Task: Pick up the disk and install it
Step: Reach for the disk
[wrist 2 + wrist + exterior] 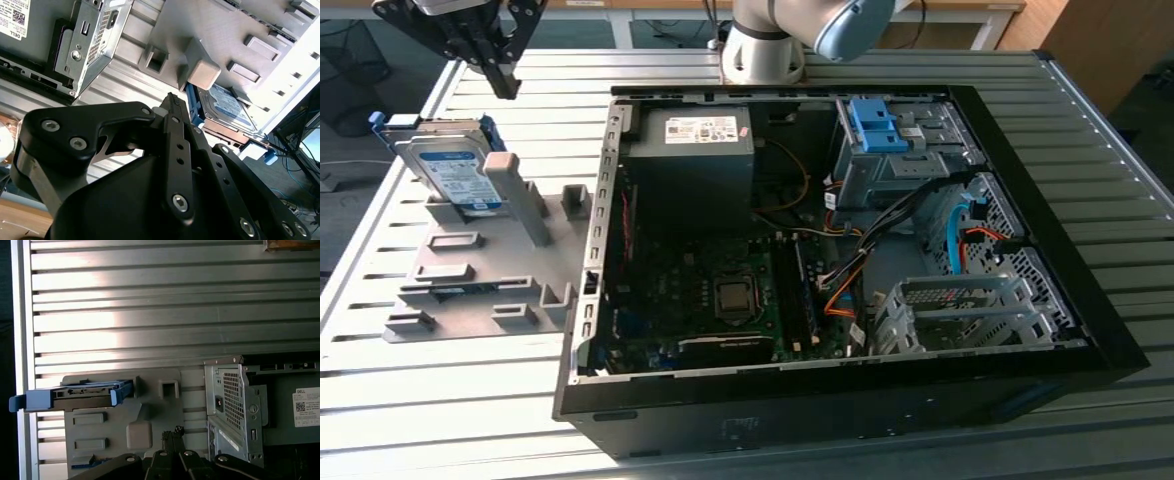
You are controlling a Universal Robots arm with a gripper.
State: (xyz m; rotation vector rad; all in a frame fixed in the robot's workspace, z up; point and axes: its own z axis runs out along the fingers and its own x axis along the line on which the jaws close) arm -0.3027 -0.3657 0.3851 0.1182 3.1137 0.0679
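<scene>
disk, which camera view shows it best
The exterior view: the disk stands on edge in the grey holder, label face showing. The second wrist view catches part of the disk behind a post; the first wrist view shows the disk edge-on.

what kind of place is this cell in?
Probably a robotics lab or test bench: an opened computer case lies on a slotted aluminium table, beside a grey fixture holding the disk.

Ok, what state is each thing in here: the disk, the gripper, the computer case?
disk: standing on edge in the grey holder, not grasped.
gripper: shut, empty, hovering near the disk without touching it.
computer case: lying on its side, side panel off, inside exposed.
</scene>
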